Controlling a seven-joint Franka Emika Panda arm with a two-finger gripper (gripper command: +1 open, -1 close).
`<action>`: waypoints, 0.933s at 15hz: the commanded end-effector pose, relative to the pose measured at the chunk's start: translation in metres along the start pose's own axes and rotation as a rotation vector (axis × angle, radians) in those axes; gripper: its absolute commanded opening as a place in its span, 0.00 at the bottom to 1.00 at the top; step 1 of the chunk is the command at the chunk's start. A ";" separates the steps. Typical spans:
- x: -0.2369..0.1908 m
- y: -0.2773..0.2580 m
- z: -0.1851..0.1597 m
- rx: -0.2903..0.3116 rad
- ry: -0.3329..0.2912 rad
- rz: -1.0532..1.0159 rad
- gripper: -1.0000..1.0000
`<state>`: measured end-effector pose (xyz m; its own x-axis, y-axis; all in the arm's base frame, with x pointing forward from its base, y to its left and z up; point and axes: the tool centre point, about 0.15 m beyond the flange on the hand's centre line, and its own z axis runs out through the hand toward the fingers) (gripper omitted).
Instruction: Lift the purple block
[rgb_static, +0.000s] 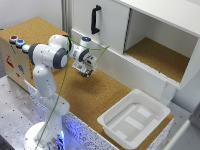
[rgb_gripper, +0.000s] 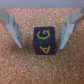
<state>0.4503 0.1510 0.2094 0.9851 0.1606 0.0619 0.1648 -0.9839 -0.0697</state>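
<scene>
My gripper (rgb_gripper: 39, 37) hung above the cork-covered tabletop (rgb_gripper: 30, 67) with its two fingers (rgb_gripper: 13, 31) spread wide, one on each side of the purple block (rgb_gripper: 42, 41). In the wrist view the block sat on the cork between the fingertips, clear of both, with cork showing in the gap on either side. Its dark top face carried a yellow G, and the side facing the camera an A. I could not tell how far above the surface my fingertips were. In the exterior view my gripper (rgb_static: 86, 71) pointed down over the cork tabletop (rgb_static: 95, 97), near the front of the white cabinet (rgb_static: 150, 37), whose open compartment had a cork floor and whose closed door bore a black handle (rgb_static: 94, 20). The block itself was hidden under my hand in that view. A white plastic bin (rgb_static: 134, 118) rested on the table toward the exterior view's right, well apart from my gripper, and a panel with coloured buttons (rgb_static: 18, 42) stood at the exterior view's left.
</scene>
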 end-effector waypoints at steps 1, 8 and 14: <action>0.008 -0.001 0.004 0.005 -0.050 0.004 0.00; 0.046 -0.053 -0.093 -0.053 0.101 -0.171 0.00; 0.095 -0.143 -0.176 -0.012 0.211 -0.513 0.00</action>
<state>0.4992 0.2334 0.3237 0.8551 0.4313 0.2875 0.4584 -0.8882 -0.0311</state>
